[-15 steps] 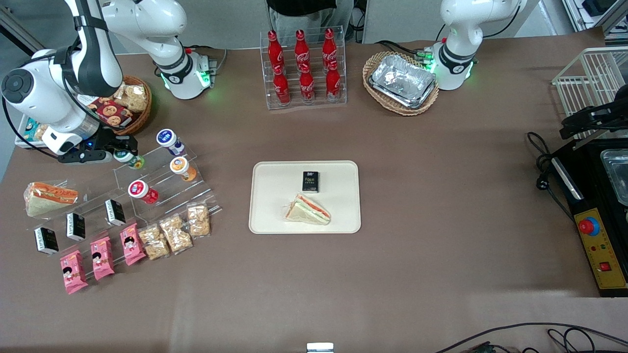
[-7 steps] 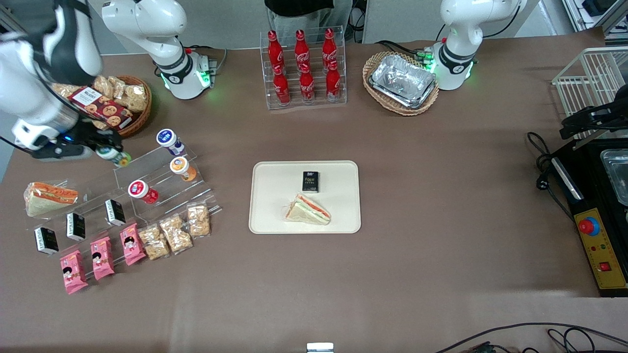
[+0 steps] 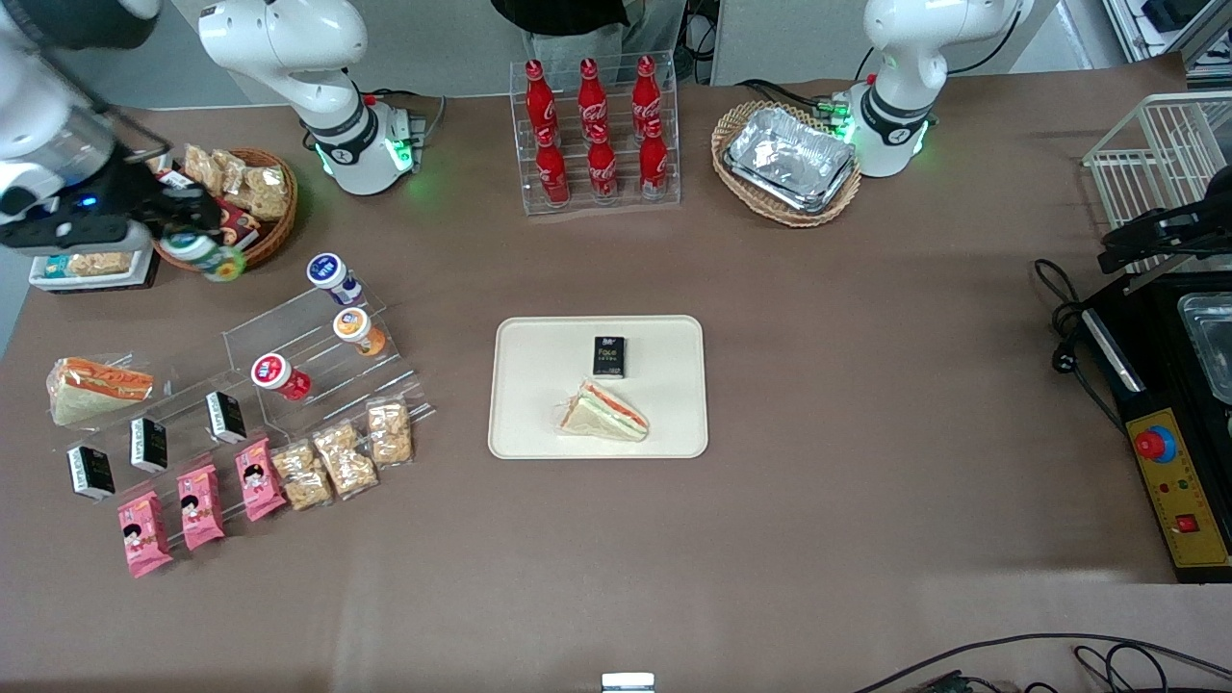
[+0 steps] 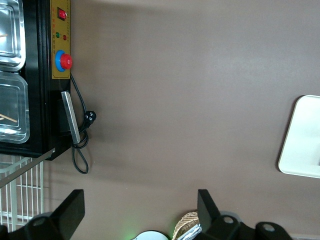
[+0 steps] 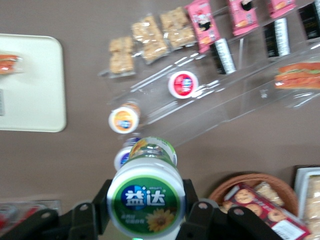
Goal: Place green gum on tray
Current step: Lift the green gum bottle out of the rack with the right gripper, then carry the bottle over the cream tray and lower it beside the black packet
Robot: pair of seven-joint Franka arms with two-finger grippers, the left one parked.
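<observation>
The gripper (image 3: 197, 234) clamps the green gum (image 3: 207, 258) high near the snack basket (image 3: 252, 207) (only by its lid end), so a quick swing toward the tray (image 3: 539, 423) could shake it loose.

The gripper (image 3: 183, 239), closed on the small green-lidded gum bottle (image 3: 207, 257), hangs high near the wicker snack basket (image 3: 274, 207). Between it and the cream rectangular tray (image 3: 520, 423) stands a clear acrylic stepped rack (image 3: 289, 332) carrying blue-lidded (image 3: 329, 273) and orange-lidded (image 3: 354, 327) bottles. On the tray, a black packet (image 3: 609, 356) and a wrapped sandwich (image 3: 604, 412) occupy the middle; the strips along both short rims are bare.
</observation>
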